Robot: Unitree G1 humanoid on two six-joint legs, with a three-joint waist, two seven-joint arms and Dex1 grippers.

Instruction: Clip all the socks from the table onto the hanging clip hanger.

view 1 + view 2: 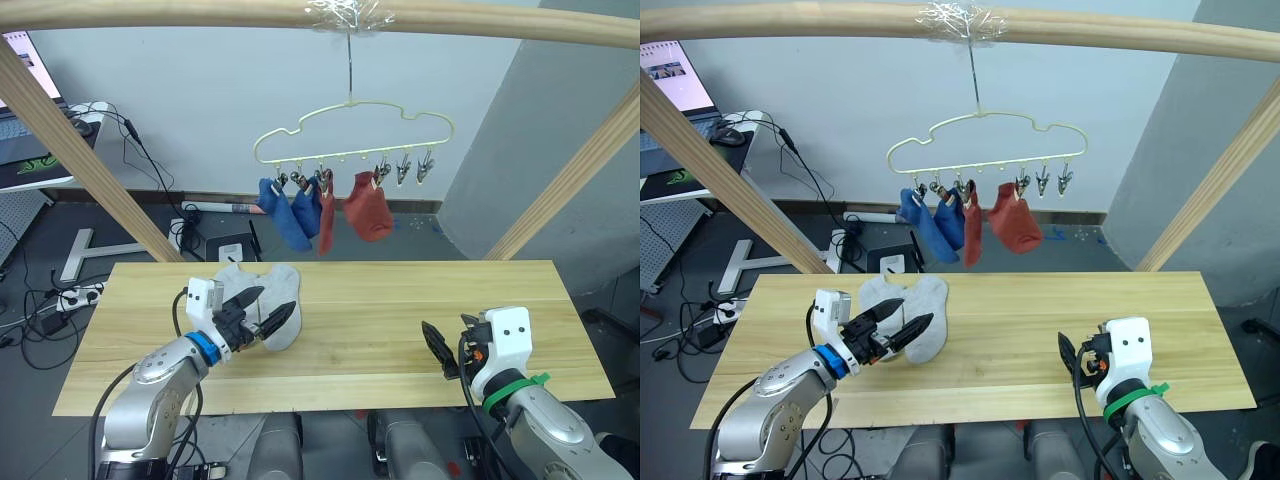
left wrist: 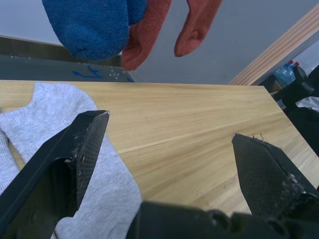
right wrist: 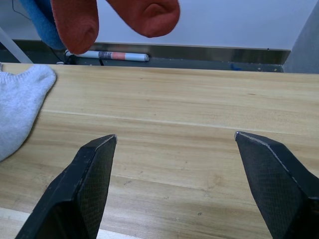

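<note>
Hovering over the left part of the table [image 1: 400, 300], the left gripper [image 1: 270, 309] has its 2 black fingers spread apart and grasps nothing; its tips sit well above the 2 light grey socks [image 1: 278, 290]. Those 2 socks lie overlapping on the wood near the far edge, toes toward the robot. Above and behind them, the clip hanger [image 1: 352, 125] hangs by its metal hook from a wooden pole [image 1: 200, 12], with tape wrapped round the pole at that spot. On its left clips hang 2 blue socks [image 1: 290, 212], then 2 rust red socks [image 1: 366, 205], the 1st red one narrow beside the blue, the 2nd wider toward the middle. The clips to the right of them carry nothing. On the right side of the table, the right gripper [image 1: 437, 349] hovers high over bare wood, well apart from the grey pair, fingers released and wide, empty between.
</note>
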